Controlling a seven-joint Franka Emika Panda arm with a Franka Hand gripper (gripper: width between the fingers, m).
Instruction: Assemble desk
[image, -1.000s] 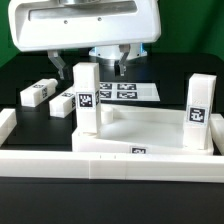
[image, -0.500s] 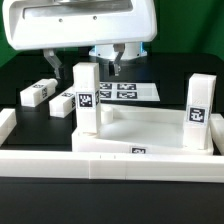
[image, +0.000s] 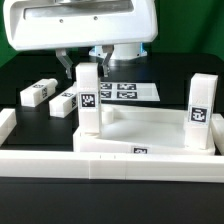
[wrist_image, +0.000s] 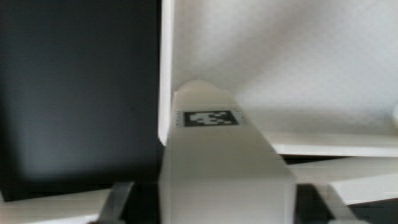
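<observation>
Desk top of white plastic, a rectangular tray with a raised rim, is lying flat on the black table, just behind the long low white border rail. Two short square white legs with black-and-white tags are standing upright at its corners: the left upright leg on the exterior view's left and the right upright leg on the exterior view's right. Two more tagged white legs are lying on their sides on the table, off to the exterior view's left of the tray: the outer loose leg and the inner loose leg. The robot's boxy white two-finger gripper is hanging over the left upright leg, its fingers closed on the leg's top, one on each side. The wrist view is showing that leg centred, and it is being gripped. The thin flat white marker board is lying on the table behind the tray.
</observation>
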